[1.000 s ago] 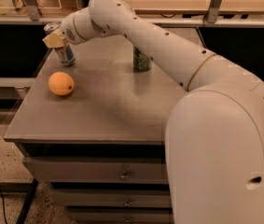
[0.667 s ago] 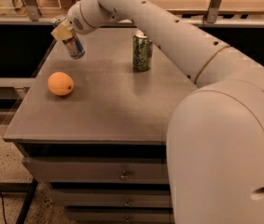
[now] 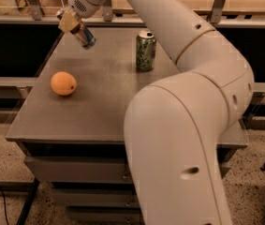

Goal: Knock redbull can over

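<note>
The arm is glossy cream-white, built of fat, rounded segments. Small dark round holes dot its shells, and a thin tan seam rings one joint. A patch of fine perforations marks the wrist. The end effector (image 3: 75,26), at eleven o'clock in the view, is tan and blocky.

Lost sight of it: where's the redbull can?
The redbull can is upper left in camera view, tilted in the gripper above the table's far-left corner, left of the green can.

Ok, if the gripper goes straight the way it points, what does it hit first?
Likely the bare table, left of the green can; the gripper, holding the redbull can, points down-left. Depth is unclear.
</note>
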`<action>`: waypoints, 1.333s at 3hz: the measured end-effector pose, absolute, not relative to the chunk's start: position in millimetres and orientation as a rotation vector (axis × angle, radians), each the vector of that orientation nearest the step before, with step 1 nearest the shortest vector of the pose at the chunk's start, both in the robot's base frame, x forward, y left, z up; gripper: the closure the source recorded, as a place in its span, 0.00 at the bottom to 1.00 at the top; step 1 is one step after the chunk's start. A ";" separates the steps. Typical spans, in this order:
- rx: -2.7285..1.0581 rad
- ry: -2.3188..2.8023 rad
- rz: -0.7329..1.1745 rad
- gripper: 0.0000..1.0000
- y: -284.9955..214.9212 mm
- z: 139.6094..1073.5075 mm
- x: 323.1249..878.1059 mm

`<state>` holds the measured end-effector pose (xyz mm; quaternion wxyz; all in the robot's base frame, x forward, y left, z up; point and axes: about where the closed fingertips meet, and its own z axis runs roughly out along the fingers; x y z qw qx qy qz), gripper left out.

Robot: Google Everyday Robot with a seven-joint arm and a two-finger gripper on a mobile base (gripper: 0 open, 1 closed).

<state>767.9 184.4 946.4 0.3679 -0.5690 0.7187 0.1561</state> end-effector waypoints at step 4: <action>-1.951 2.172 0.105 0.83 155.8 901.3 697.7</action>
